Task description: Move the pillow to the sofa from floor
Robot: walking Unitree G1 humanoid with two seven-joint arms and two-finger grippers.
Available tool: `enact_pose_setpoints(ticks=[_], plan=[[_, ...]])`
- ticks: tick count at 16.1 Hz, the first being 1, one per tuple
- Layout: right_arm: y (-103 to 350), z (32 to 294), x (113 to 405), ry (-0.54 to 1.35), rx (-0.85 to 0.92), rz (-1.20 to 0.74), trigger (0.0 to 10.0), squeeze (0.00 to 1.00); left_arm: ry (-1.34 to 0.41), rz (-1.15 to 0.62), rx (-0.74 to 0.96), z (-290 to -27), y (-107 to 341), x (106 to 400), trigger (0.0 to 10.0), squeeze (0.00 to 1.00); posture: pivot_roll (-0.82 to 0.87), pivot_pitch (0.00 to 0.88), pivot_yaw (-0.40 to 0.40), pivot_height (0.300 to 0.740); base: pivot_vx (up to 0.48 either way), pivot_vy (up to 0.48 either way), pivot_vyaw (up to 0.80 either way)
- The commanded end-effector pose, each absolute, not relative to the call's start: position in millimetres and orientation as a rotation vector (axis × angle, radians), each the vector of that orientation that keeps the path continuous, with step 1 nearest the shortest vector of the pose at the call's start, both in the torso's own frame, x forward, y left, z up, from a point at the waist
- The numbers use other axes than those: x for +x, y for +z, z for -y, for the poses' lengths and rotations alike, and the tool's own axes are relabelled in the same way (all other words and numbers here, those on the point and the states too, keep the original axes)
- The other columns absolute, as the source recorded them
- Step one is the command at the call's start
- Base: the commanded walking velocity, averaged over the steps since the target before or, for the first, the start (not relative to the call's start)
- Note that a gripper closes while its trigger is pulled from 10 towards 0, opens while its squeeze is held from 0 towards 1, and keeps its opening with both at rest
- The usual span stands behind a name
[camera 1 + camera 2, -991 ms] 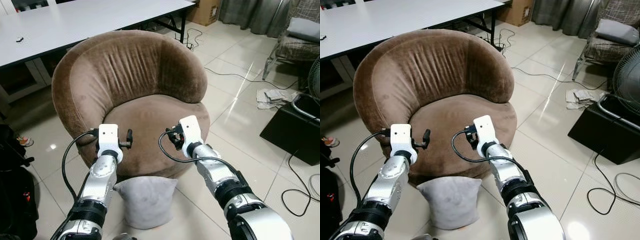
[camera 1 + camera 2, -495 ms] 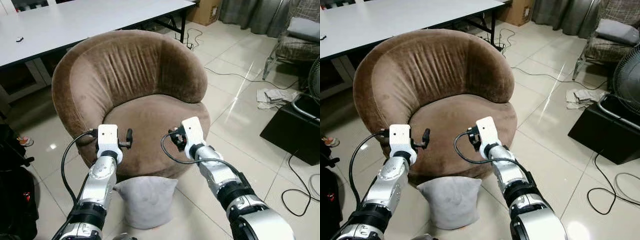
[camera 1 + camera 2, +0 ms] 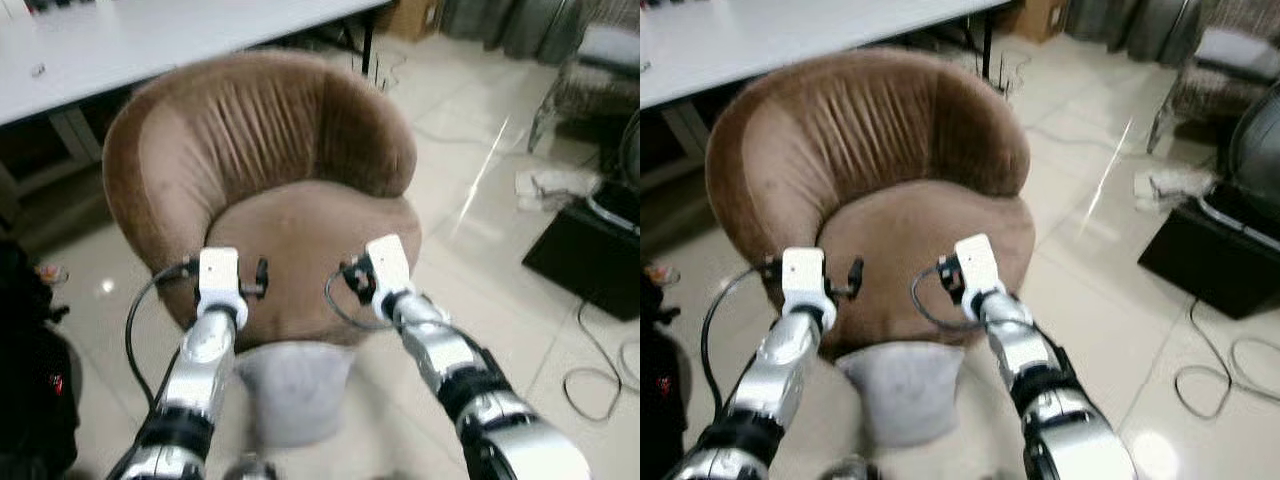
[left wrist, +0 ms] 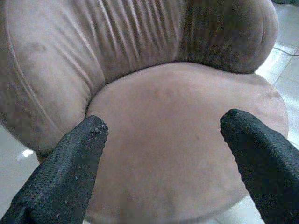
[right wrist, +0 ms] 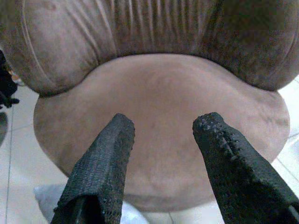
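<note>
Pillow (image 3: 292,390): pale grey, soft, roughly square with pinched corners, standing on the glossy tiled floor (image 3: 480,240) against the front base of the sofa (image 3: 260,180). It lies below and between my two arms; neither gripper touches it.

Sofa: round tub shape, brown velvety fabric, vertical pleats down the curved backrest, smooth flat circular seat cushion.

My left gripper (image 4: 163,140) hovers over the seat's front edge, its textured black fingers (image 4: 70,163) spread wide, nothing between them. My right gripper (image 5: 163,140) hovers beside it over the same edge, fingers (image 5: 105,158) parted by a narrower gap, also holding nothing. A grey pillow corner shows below the seat rim in the right wrist view. From the head views, the white blocky wrist housings and looped black cables sit just above the seat front.

Surroundings: white flat tabletop (image 3: 150,50) behind the sofa; black boxy object (image 3: 590,260) on the floor to my right, cables trailing near it. Head views slightly blurred.
</note>
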State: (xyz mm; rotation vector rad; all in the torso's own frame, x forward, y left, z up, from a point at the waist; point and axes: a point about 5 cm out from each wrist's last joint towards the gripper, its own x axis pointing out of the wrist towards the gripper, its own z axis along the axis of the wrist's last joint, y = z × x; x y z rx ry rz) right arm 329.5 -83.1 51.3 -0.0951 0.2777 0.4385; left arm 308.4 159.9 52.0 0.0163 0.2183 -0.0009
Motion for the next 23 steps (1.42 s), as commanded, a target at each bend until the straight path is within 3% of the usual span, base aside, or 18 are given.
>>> enact_pose_setpoints(ticks=[1, 23], plan=[[48.9, 82.4, 327.6, 0.451, -0.102, -0.29, 10.0, 0.0, -0.001, -0.214, 0.009, -161.2, 51.8, 307.7, 10.0, 0.0, -0.07, 0.0, 0.017, 0.74, 0.0, 0.0, 0.0], [47.1, 80.6, 325.9, 0.447, -0.115, -0.296, 10.0, 0.0, -0.014, -0.235, 0.027, -159.7, 50.0, 308.6, 10.0, 0.0, -0.07, 0.0, 0.027, 0.74, 0.0, 0.0, 0.0]])
